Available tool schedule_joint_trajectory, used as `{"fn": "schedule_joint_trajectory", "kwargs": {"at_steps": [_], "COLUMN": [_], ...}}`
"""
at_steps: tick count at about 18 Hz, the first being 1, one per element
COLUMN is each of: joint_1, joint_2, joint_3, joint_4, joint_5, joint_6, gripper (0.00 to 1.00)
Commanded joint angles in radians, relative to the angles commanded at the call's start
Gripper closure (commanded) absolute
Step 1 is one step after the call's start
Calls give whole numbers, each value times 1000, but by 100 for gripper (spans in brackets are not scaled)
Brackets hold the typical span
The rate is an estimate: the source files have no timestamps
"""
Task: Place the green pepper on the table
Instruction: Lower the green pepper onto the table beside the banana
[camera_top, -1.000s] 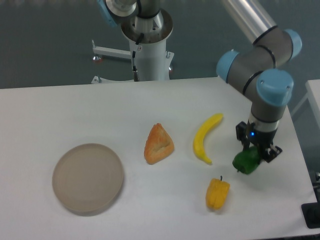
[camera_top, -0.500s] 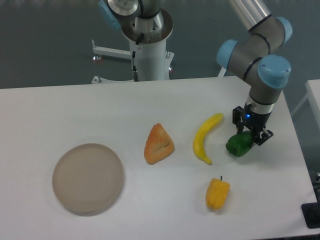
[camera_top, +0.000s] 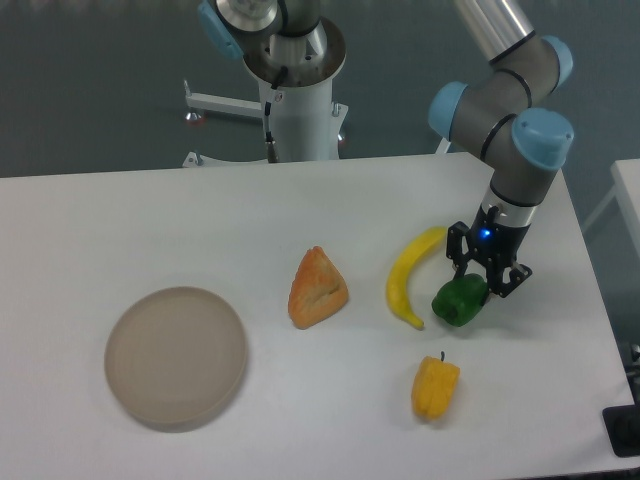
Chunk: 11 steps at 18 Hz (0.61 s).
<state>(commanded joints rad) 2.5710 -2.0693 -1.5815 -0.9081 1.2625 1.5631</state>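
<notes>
Green pepper (camera_top: 459, 301) is small, glossy, dark green and lumpy, sitting low over the plain white table (camera_top: 150, 230), just right of centre, tilted a bit.

- Gripper (camera_top: 481, 282) has travelled left and toward the far side of the table (camera_top: 150, 230) over the last second, fingers closed on the green pepper (camera_top: 459, 301).
- Pepper carried along: formerly right of the yellow pepper (camera_top: 435, 388), now above it, just beside the banana's (camera_top: 412, 276) lower end.
</notes>
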Motion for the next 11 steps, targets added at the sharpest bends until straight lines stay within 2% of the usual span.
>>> {"fn": "schedule_joint_trajectory", "kwargs": {"at_steps": [11], "joint_1": [0], "joint_2": [-8], "joint_3": [2], "joint_4": [0], "joint_5": [2], "joint_6": [0], "gripper": [84]}}
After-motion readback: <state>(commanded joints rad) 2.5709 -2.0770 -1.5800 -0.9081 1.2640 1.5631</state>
